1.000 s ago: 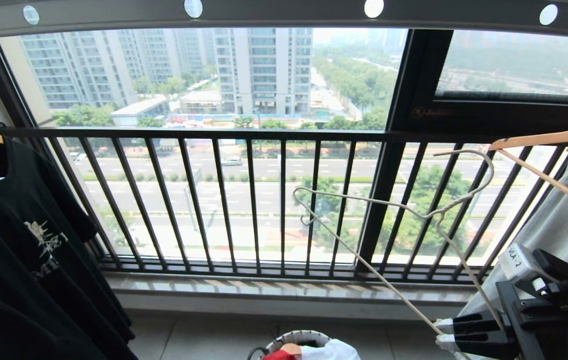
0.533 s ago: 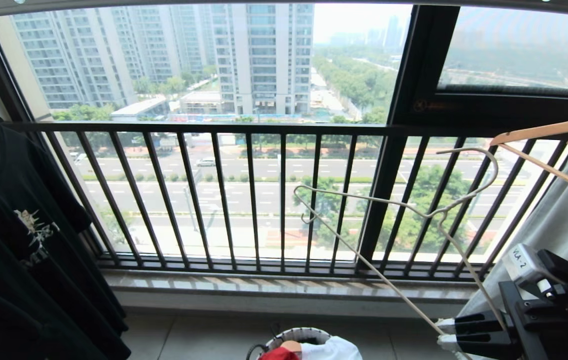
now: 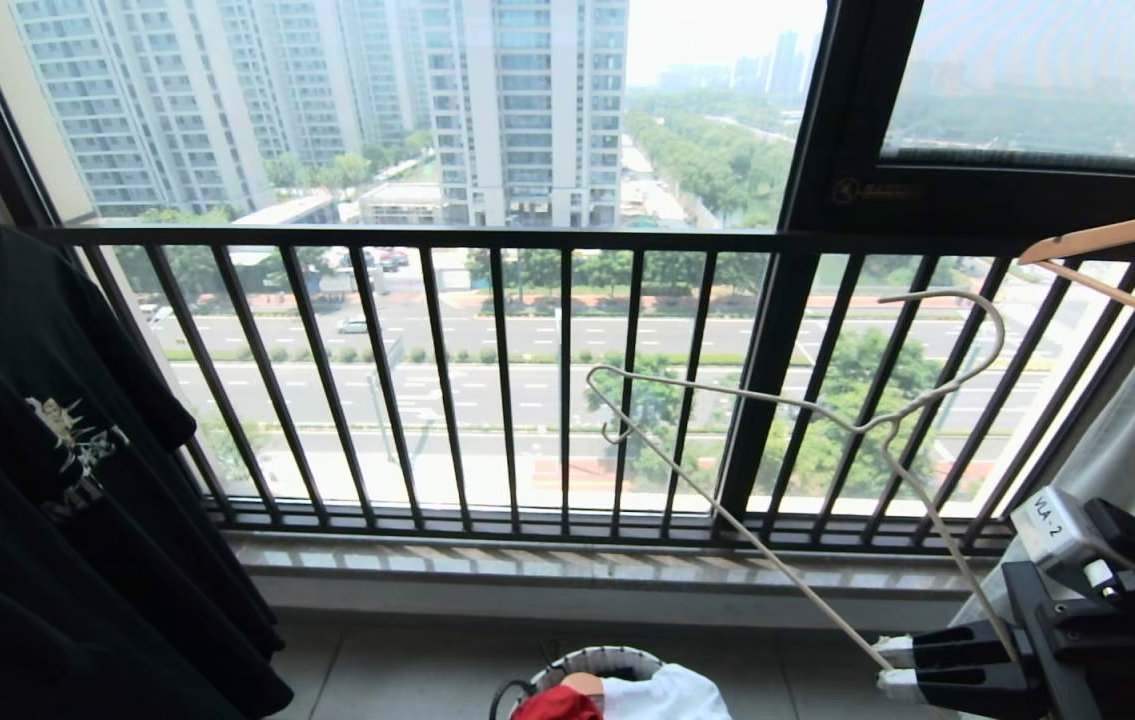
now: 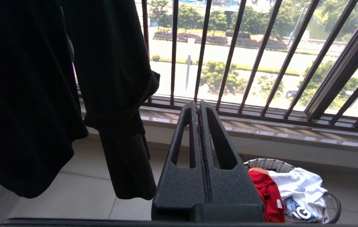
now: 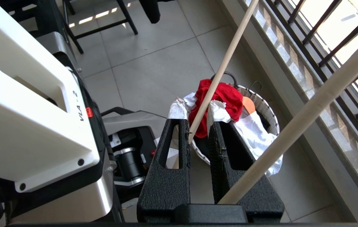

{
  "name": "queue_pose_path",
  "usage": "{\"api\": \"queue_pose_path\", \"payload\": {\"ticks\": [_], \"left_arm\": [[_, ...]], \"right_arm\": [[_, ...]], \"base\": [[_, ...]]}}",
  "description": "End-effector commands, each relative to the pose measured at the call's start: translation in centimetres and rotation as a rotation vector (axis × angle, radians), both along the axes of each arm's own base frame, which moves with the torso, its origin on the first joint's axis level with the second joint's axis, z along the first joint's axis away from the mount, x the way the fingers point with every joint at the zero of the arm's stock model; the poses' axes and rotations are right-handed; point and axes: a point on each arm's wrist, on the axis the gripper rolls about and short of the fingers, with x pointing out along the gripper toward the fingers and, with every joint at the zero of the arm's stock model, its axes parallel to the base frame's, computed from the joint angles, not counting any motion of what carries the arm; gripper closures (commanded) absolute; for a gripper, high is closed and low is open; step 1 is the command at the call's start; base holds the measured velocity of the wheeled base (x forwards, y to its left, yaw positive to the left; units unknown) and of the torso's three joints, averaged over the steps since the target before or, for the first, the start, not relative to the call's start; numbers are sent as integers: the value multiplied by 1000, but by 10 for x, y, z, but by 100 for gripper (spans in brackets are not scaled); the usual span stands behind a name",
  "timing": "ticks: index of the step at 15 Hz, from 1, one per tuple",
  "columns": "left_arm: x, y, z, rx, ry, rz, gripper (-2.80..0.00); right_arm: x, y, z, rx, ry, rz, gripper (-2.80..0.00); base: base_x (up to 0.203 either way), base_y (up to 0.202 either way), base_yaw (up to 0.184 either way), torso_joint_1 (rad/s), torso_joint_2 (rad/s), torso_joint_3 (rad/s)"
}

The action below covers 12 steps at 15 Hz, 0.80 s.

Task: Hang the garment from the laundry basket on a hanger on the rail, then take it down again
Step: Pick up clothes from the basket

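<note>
A white label block (image 3: 1052, 524) on the robot's right arm reads "VLA-2"; the same marking runs along the white housing (image 5: 82, 111) seen from the right wrist. A white shirt (image 4: 298, 212) in the basket bears a bold "G".

The hanger (image 3: 807, 420) is thin pale wire with a smooth, dull coat. The right gripper (image 5: 197, 116) has rough, grainy black plastic fingers, and wrinkled white tape that looks like paper wraps their tips. The left gripper (image 4: 197, 110) has the same bumpy black plastic. The garment (image 5: 223, 97) is soft red cloth. The laundry basket (image 5: 262, 107) looks woven, maybe of plastic strands. The black T-shirt (image 3: 47, 480) on the left is matt cloth. The window railing (image 3: 487, 240) is dark painted metal. The floor (image 5: 153, 69) has smooth grey tiles.
</note>
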Motion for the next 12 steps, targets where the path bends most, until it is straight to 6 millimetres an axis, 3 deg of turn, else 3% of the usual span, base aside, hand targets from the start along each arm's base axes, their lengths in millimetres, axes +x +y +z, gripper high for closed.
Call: {"api": "queue_pose_path", "payload": {"ticks": [1, 12], "left_arm": [[0, 0, 0, -1, -1, 1, 0], [0, 0, 0, -1, 0, 1, 0]], "right_arm": [[-2, 0, 2, 4, -14, 5, 0], [-3, 0, 3, 10, -18, 10, 0]], "base": [[0, 0, 0, -139, 300, 153], [0, 0, 0, -157, 353, 192]]}}
